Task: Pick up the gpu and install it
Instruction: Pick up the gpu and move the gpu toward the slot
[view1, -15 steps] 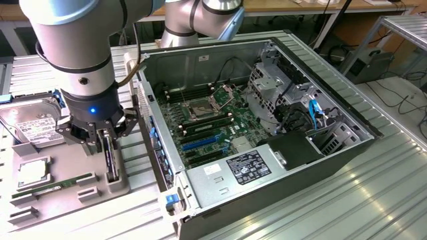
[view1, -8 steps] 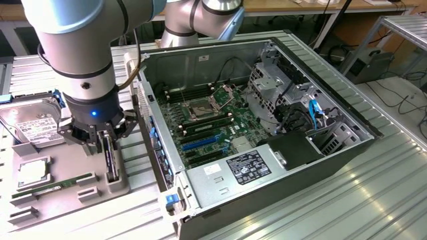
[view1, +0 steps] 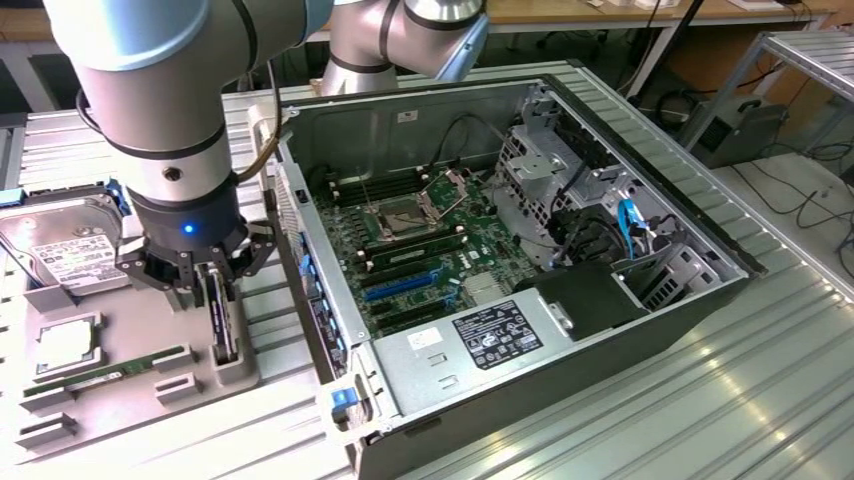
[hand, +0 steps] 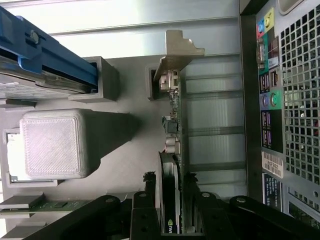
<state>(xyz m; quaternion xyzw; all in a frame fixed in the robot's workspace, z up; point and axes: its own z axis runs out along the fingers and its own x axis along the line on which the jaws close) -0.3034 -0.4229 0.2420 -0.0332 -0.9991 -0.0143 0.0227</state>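
gripper (view1: 214, 284) part open astride the upright gpu (view1: 224, 325), holding nothing; i'd close squarely on both flat faces. case (view1: 601, 365) at its three o'clock, exterior view.

Hard drive (view1: 67, 255), memory stick (view1: 107, 372) and seemingly a processor (view1: 64, 345) sit on a grey tray (view1: 134, 415).

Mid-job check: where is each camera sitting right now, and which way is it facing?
Exterior view: mounted off the arm, high, looking down into the open computer case, with the grey parts holder at the exterior view's left; the arm and gripper show.
Wrist view: on the wrist, looking down along the open fingers at the gpu standing on edge in the holder; both fingers flank the card.
Shared: gpu, holder, hard drive, case.
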